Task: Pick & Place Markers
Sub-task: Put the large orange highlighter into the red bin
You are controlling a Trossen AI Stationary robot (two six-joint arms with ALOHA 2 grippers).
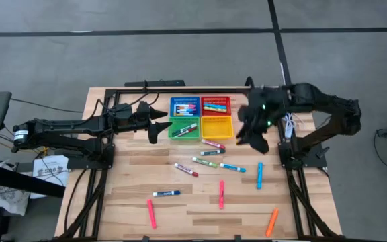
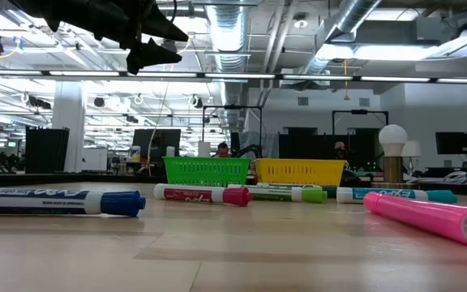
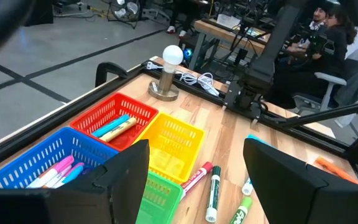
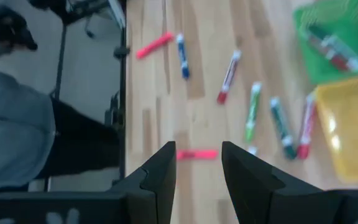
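Several markers lie loose on the wooden table (image 1: 126,168), among them a red-capped one (image 1: 213,143), a green one (image 1: 205,162), a blue one (image 1: 166,193) and a pink one (image 1: 221,194). More markers lie in the blue basket (image 1: 185,106), the red basket (image 1: 216,105) and the green basket (image 1: 185,128). My left gripper (image 3: 191,168) hovers open just left of the green basket. My right gripper (image 4: 197,162) is raised above the table right of the yellow basket (image 1: 217,126), fingers slanting down, open and empty.
The four mesh baskets stand together at the table's far middle. A white bulb on a round stand (image 3: 171,56) with a white cable stands at the far right. An orange marker (image 1: 272,222) lies near the front right corner. People sit beyond the table (image 3: 319,25).
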